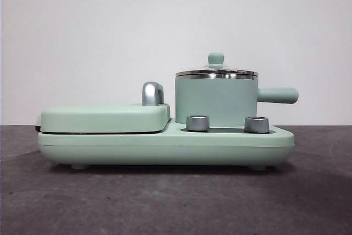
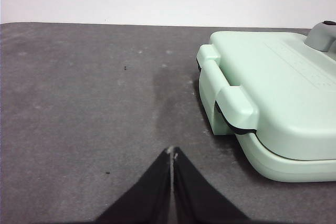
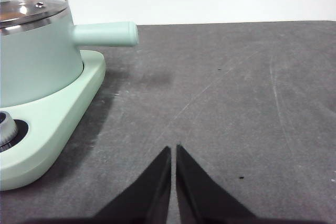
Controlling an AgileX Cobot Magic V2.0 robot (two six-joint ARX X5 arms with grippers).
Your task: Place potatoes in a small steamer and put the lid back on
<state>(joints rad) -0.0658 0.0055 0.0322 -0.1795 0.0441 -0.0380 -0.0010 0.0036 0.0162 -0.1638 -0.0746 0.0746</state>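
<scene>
The mint green small steamer [image 1: 216, 100] stands on the right half of the green cooker base, its stubby handle pointing right. The glass lid [image 1: 216, 71] with its green knob sits on the steamer, also seen in the right wrist view as lid [image 3: 29, 8] on steamer [image 3: 37, 59]. No potatoes show in any view. My left gripper [image 2: 172, 153] is shut and hovers over bare mat beside the griddle end. Over the mat on the steamer's handle side, my right gripper [image 3: 173, 149] is shut with nothing in it.
A flat green griddle [image 1: 104, 118] with a chrome handle [image 1: 152, 93] lies shut on the base's left half, seen too as griddle [image 2: 278, 93]. Two metal dials [image 1: 198, 123] face front on the base [image 1: 165, 147]. Dark grey mat [image 1: 165, 202] covers the table.
</scene>
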